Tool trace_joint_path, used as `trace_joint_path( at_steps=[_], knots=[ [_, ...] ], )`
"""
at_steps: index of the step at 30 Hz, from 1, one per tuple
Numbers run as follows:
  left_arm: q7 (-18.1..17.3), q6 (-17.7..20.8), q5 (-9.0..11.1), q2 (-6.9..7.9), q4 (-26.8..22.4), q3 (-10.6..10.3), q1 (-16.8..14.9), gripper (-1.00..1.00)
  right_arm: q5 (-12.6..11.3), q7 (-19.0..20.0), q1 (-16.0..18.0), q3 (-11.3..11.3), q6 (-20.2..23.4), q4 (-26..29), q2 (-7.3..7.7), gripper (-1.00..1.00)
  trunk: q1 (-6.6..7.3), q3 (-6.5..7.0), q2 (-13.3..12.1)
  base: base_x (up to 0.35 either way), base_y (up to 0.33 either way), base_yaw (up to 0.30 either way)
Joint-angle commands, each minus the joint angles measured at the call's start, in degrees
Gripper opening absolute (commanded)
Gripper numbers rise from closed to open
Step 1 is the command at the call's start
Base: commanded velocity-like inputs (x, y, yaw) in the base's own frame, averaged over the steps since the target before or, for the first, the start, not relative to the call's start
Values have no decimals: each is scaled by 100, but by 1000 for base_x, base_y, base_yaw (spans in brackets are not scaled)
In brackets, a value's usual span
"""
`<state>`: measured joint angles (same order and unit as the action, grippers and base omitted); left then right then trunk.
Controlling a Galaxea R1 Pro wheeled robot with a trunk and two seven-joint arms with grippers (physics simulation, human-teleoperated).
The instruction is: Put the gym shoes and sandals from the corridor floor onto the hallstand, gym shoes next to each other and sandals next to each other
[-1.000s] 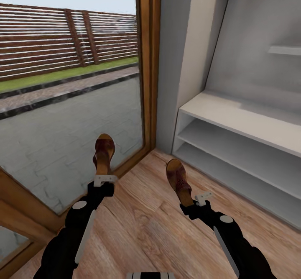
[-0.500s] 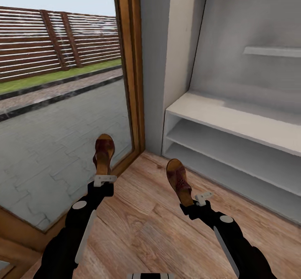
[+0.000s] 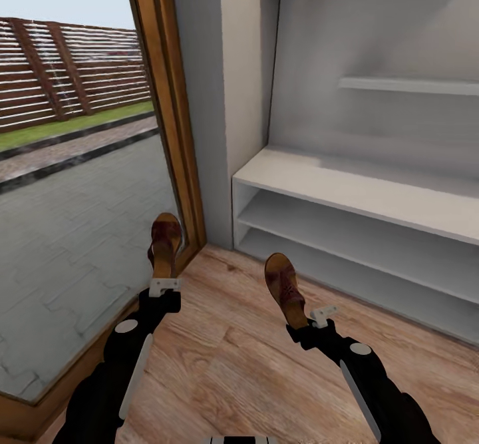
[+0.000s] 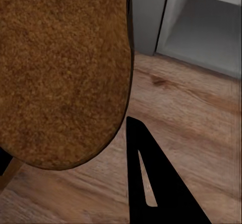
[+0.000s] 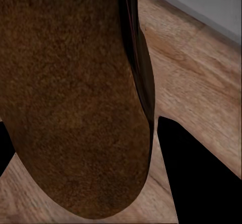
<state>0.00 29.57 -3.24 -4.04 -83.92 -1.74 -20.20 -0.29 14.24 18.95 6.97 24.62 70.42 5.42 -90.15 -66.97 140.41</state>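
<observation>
Each of my grippers holds one brown sandal above the wood-plank corridor floor (image 3: 226, 357). The left gripper (image 3: 164, 283) is shut on the heel of one sandal (image 3: 165, 243), whose toe points away toward the glass. The right gripper (image 3: 307, 317) is shut on the other sandal (image 3: 285, 289), angled toward the hallstand (image 3: 346, 194). That light-grey rack stands ahead to the right with two open cubby shelves, a flat bench top and a wall shelf above. In the wrist views each sandal's brown sole (image 4: 60, 73) (image 5: 70, 98) sits close to the camera, with black fingers (image 4: 151, 183) (image 5: 196, 168) beside it. The gym shoes are out of view.
A tall glass pane in a wooden frame (image 3: 166, 118) stands at the left, with paving and a slatted fence outside. A grey wall pillar (image 3: 226, 84) separates the frame from the rack. Bare plank floor lies between me and the rack.
The whole picture has shifted left, so the camera turned right toward the rack. Both arms and the sandals keep the same place in the view.
</observation>
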Motion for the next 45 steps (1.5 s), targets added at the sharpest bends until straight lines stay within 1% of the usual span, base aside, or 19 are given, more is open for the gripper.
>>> trace_joint_path(
  at_steps=[1, 10, 38, 45],
  knots=[
    [0, 31, -31, 0, -10, -2, -1, -100, -14, 0, 4, 7, 34, 7, 3, -100, 1, 1, 2, 0, 46, -278],
    [0, 31, -28, -2, -10, -6, -1, -100, -15, 0, 3, 6, 34, 7, 3, -100, 1, 51, 2, 0, 149, -277],
    [0, 28, -30, -6, -10, -10, -1, -100, -10, 0, 3, 6, 34, 7, 3, -100, 1, 205, 2, 0, 6, -275],
    [0, 27, -27, -8, -7, -11, 0, -100, -11, 0, 3, 6, 34, 7, 3, -100, 1, 244, 2, 0, 189, -274]
  ],
)
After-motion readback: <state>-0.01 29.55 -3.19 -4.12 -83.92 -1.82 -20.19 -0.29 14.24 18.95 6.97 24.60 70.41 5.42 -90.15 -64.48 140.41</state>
